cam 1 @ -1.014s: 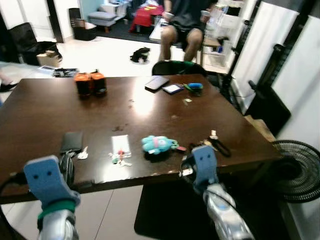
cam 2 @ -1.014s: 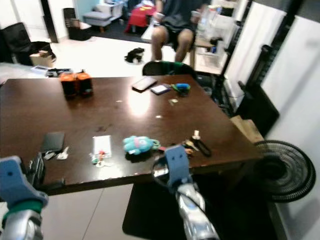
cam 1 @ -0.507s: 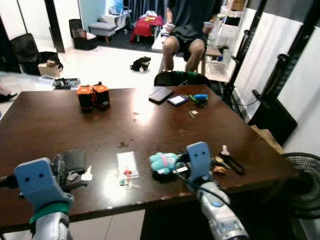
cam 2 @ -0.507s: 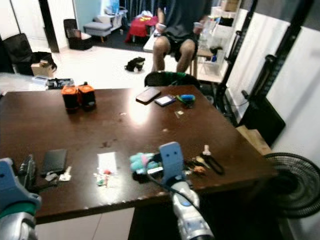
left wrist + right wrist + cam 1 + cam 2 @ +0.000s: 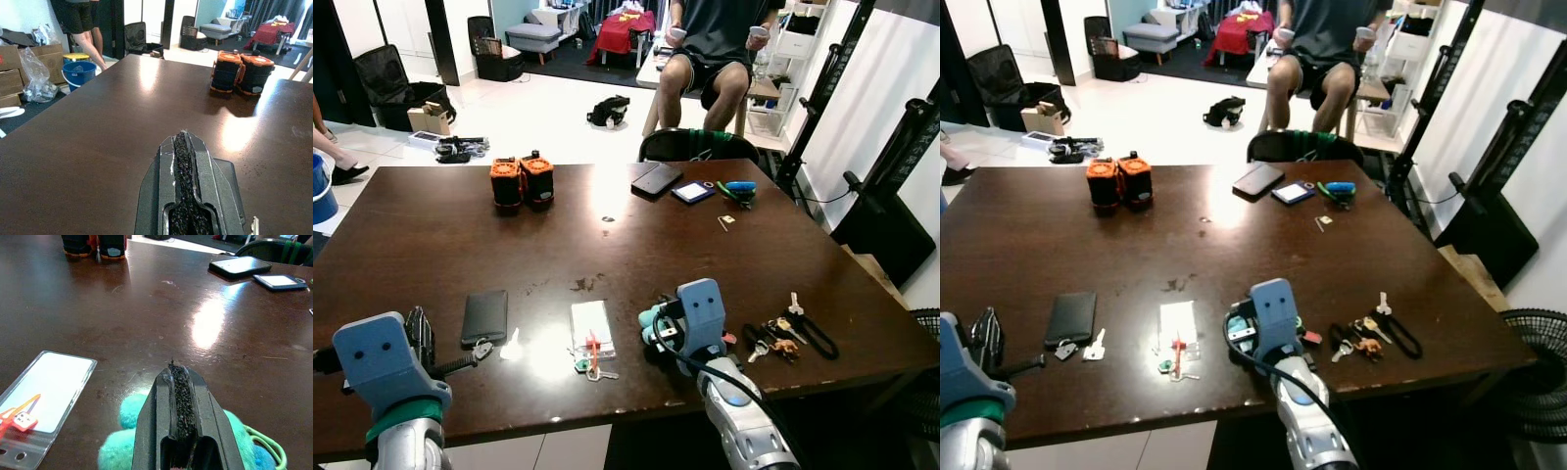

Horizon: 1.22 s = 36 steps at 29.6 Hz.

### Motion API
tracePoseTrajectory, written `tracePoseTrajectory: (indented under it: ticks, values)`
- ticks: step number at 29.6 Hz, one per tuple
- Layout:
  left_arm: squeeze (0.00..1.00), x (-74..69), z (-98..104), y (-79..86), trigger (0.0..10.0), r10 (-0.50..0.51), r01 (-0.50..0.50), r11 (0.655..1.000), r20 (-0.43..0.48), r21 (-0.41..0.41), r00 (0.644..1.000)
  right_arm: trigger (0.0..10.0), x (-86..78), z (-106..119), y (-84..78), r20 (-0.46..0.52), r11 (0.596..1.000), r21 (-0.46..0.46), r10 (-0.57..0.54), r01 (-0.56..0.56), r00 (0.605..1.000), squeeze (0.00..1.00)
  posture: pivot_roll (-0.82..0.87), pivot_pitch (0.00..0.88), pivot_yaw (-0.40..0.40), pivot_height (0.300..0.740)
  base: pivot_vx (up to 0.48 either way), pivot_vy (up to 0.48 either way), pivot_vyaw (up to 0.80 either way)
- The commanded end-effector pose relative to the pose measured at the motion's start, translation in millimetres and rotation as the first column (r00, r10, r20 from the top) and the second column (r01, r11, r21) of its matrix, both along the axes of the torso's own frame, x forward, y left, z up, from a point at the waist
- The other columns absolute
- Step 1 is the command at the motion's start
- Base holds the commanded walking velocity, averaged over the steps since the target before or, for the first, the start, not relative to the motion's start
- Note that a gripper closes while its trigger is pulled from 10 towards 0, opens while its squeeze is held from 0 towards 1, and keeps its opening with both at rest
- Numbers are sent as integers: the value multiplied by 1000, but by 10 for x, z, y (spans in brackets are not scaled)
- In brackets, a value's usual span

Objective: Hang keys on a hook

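the teal plush toy [image 5: 122,417] is largely covered by the right gripper [image 5: 177,382] in the right wrist view, and its lower part is cut off by the frame edge. the seated person [image 5: 710,39] is cut off above the chest by the top edge. the dark phone [image 5: 234,182] is in full view beside the left gripper [image 5: 182,147]. the bunch of keys [image 5: 773,338] is too small for single keys to be counted.
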<state>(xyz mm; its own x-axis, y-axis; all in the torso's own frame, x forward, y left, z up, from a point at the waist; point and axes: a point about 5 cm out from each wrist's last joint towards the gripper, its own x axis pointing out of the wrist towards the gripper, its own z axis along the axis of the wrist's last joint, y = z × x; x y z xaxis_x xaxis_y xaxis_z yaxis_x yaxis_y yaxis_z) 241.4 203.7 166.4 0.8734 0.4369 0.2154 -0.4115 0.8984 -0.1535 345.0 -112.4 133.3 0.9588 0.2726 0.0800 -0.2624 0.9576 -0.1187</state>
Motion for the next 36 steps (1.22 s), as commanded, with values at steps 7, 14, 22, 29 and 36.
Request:
tracePoseTrajectory:
  ticks: [7, 14, 22, 29, 36]
  values:
    - [0, 6, -39, 11, 10000, -4, 4, 1000, -14, -3, 1000, 10000, 35, -50, -53, -42, 1000, -8, -22, 21, 999, 0, -77, 37, 49, 740, 0, 0, 0]
    - [0, 14, -42, 25, 10000, -10, 10, 1000, -21, -3, 1000, 10000, 68, -52, -136, -50, 998, -18, -64, 63, 997, 0, -77, 41, 53, 740, 0, 0, 0]
    - [0, 23, -41, 15, 10000, -12, 11, 1000, -22, -6, 1000, 10000, 58, -62, -119, -50, 998, -25, -57, 56, 997, 0, -79, 42, 55, 740, 0, 0, 0]
    - [0, 15, -51, 11, 10000, -9, 9, 999, -20, -31, 1000, 10000, 42, -85, -86, -52, 998, -29, -48, 47, 997, 0, -76, 42, 54, 740, 0, -379, 0]
    - [0, 7, -63, 31, 10000, 2, -3, 1000, -34, -19, 999, 10000, 44, -84, -87, -52, 999, -31, -46, 44, 998, 0, -73, 39, 50, 740, 0, 0, 0]
